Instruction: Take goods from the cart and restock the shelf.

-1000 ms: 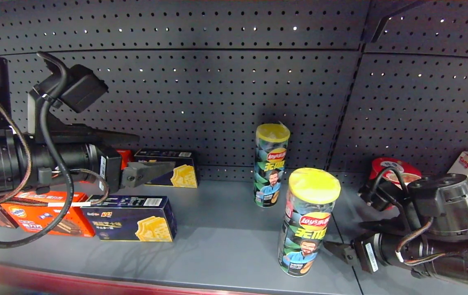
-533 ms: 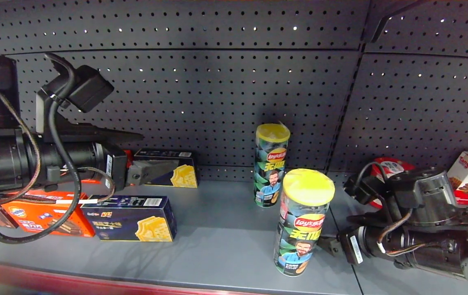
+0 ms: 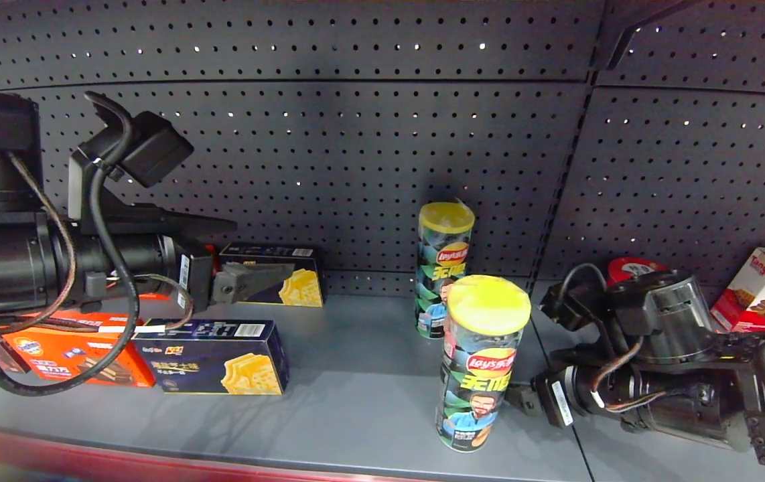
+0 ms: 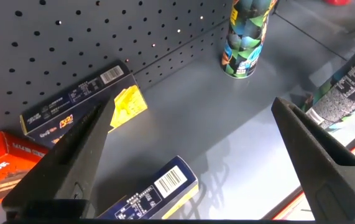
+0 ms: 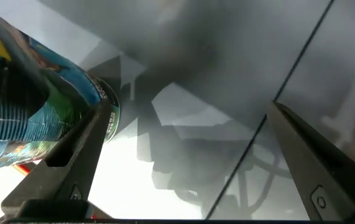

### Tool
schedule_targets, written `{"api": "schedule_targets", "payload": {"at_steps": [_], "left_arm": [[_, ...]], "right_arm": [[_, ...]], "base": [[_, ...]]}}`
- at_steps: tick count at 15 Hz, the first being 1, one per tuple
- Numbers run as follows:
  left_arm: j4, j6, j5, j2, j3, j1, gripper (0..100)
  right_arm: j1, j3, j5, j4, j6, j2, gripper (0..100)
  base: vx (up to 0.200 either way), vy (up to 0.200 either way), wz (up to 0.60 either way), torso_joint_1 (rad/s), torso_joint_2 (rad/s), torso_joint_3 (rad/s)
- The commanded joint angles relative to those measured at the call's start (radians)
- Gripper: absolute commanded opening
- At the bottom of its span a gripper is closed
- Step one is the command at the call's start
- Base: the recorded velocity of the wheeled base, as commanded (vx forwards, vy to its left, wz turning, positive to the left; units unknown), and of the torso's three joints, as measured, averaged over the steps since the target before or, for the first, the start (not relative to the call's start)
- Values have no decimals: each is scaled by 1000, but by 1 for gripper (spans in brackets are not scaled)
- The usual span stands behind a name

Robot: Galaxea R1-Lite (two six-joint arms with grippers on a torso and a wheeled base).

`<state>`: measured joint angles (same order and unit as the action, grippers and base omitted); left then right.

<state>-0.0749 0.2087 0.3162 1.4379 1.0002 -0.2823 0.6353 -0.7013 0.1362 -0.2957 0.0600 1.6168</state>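
Can of chips (image 3: 483, 365) stands just beside the wide-spread right pincer (image 5: 188, 109); left pincer (image 4: 191, 102) gapes wide too.

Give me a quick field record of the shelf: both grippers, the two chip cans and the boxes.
front can: standing near the front edge of the shelf
rear can: standing by the pegboard
left gripper: open, empty, above the shelf by the rear blue box
right gripper: open, low beside the front can's base
other boxes: front blue box, orange box, on the left
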Motion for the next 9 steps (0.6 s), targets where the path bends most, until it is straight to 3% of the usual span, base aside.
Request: {"api": "schedule_targets", "payload": {"at_steps": [1,9], "left_arm": [[0,0,0,4,-2,0,100],[0,0,0,6,-3,2,100]], "right_arm": [[7,-10,2,0,0,18,100],[32,-26,2,-36,0,51,100]], "base": [[0,0,0,0,0,0],[0,0,0,0,0,0]]}}
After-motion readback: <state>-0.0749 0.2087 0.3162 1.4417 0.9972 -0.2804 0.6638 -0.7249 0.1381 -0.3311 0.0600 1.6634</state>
